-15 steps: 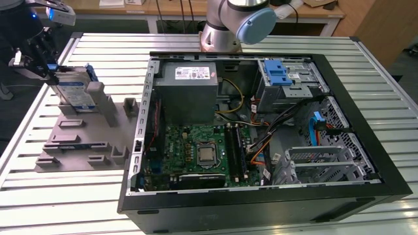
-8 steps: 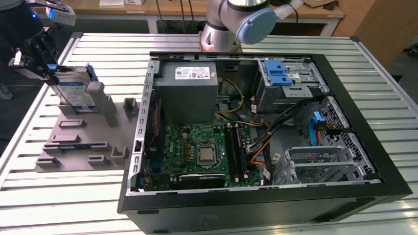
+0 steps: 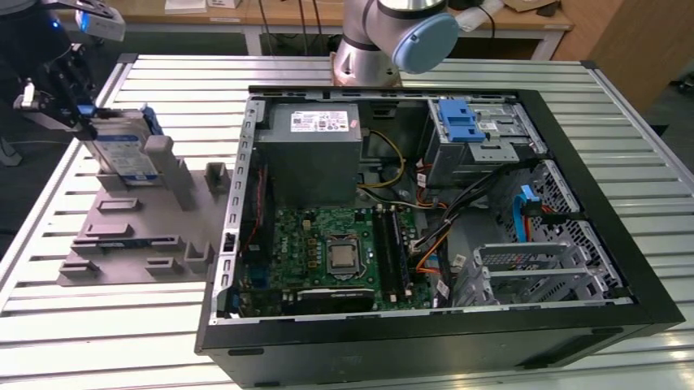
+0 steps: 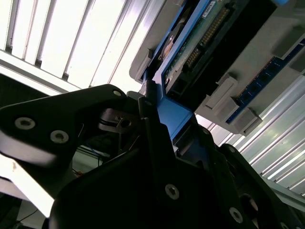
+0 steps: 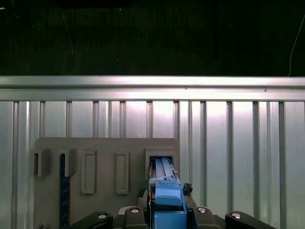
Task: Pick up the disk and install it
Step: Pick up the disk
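Note:
The disk (image 3: 122,150), silver with a white-and-blue label and a blue carrier frame, stands on edge at the back of the grey holder stand (image 3: 141,236) on the exterior view's left. My gripper (image 3: 78,110) is at its upper end, shut on the blue frame. In the second wrist view the black fingers (image 4: 152,138) clamp the blue frame (image 4: 174,117), with the disk's connector side (image 4: 200,43) beyond them. The first wrist view looks along the disk's blue edge (image 5: 167,191) down into the stand's slot (image 5: 162,160).
An open computer case (image 3: 607,236) lies on the slatted metal table (image 3: 109,341). Inside are a grey power supply (image 3: 309,134), a motherboard (image 3: 325,252), cables, and a silver drive cage with a blue latch (image 3: 464,122). The arm's base (image 3: 375,49) stands behind the case.

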### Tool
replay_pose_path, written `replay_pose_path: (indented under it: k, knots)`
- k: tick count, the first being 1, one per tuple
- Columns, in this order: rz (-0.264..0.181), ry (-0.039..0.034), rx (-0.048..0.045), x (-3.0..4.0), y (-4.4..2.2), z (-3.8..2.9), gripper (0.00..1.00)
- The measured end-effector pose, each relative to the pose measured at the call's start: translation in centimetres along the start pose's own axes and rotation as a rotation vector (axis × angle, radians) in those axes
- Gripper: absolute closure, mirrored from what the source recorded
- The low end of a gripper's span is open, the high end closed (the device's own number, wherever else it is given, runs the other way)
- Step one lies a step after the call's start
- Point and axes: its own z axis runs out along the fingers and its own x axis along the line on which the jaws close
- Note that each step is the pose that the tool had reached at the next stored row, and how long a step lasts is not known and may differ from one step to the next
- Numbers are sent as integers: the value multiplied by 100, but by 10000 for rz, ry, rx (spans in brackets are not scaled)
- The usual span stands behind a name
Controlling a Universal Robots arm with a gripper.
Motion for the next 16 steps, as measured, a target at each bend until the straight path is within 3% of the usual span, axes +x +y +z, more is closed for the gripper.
replay_pose_path:
  k: [13, 16]
  knots:
    - [1, 0, 1, -3, 2, -186, 64]
    - [0, -2, 5, -4, 2, -191, 64]
